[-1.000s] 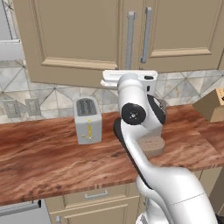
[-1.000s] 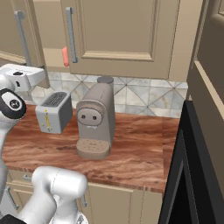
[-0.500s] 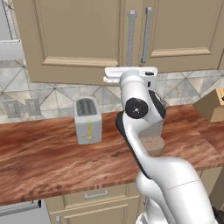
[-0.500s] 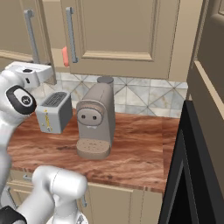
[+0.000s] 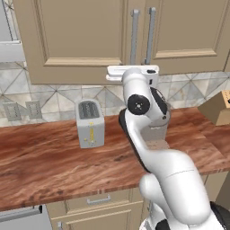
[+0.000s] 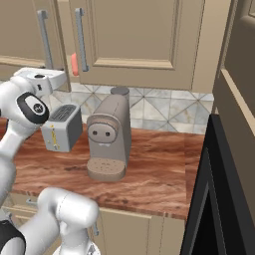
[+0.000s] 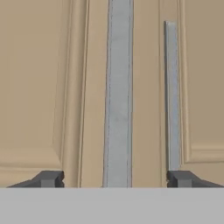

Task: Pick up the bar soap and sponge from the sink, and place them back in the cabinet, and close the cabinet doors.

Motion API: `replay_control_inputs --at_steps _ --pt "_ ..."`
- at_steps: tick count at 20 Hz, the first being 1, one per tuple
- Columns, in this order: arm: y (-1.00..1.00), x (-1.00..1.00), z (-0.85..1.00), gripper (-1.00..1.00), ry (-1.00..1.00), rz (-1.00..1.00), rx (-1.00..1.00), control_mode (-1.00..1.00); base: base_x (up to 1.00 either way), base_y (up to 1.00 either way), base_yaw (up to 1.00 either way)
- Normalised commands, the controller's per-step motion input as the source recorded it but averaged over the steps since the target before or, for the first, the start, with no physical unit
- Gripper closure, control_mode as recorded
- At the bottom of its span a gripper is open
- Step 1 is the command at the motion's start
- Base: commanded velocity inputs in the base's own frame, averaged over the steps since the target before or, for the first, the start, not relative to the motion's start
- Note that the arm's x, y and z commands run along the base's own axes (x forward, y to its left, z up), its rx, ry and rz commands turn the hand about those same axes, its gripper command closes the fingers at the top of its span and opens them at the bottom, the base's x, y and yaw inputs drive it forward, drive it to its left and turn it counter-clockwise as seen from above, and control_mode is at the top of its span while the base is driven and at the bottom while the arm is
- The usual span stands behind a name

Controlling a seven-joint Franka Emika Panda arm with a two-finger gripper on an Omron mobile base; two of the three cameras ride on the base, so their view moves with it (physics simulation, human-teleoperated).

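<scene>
Between the claw (image 7: 114, 178) tips stands one cabinet-door handle (image 7: 118, 92).

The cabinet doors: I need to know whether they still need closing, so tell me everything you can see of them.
The cabinet doors are two tall tan panels that look like wood, each with a recessed centre and a vertical silver bar handle near the middle seam. They hang above the tiled backsplash and the wooden counter. The left one is still ajar, not flush with the right. In the right base view something salmon-pink shows at the edge between them. The gripper faces the handles, fingertips apart, pushing the left door toward shut.
</scene>
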Motion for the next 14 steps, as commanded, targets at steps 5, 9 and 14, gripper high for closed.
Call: replay_control_inputs --at_steps 5,9,14 --pt "0.00 0.30 0.00 -1.00 0.00 0.00 0.00 -1.00 0.00 0.00 0.00" --pt "0.00 0.27 0.00 -1.00 0.00 0.00 0.00 -1.00 0.00 0.00 0.00" --pt "0.00 0.24 0.00 -1.00 0.00 0.00 0.00 -1.00 0.00 0.00 0.00"
